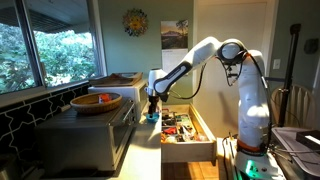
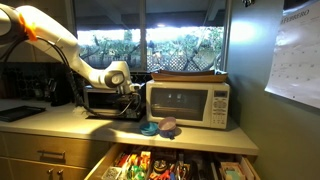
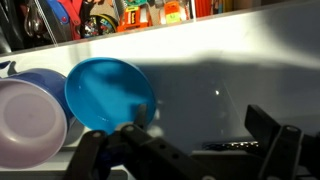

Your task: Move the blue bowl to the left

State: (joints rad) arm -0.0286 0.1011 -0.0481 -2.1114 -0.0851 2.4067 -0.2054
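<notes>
The blue bowl [image 3: 108, 92] is small, round and bright blue. It sits on the pale countertop next to a lavender bowl [image 3: 28, 120]. In the wrist view my gripper [image 3: 198, 128] is open and empty, with bare counter between its fingers. The blue bowl lies just beyond its left finger. In both exterior views the gripper [image 1: 152, 104] [image 2: 133, 95] hangs low over the counter, close to the blue bowl [image 1: 152, 117] [image 2: 150, 128].
A tan wooden bowl [image 1: 97, 101] with red contents sits on top of a toaster oven [image 2: 105, 100]. A microwave [image 2: 188, 103] stands behind the bowls. An open drawer [image 1: 185, 127] full of utensils juts out below the counter edge.
</notes>
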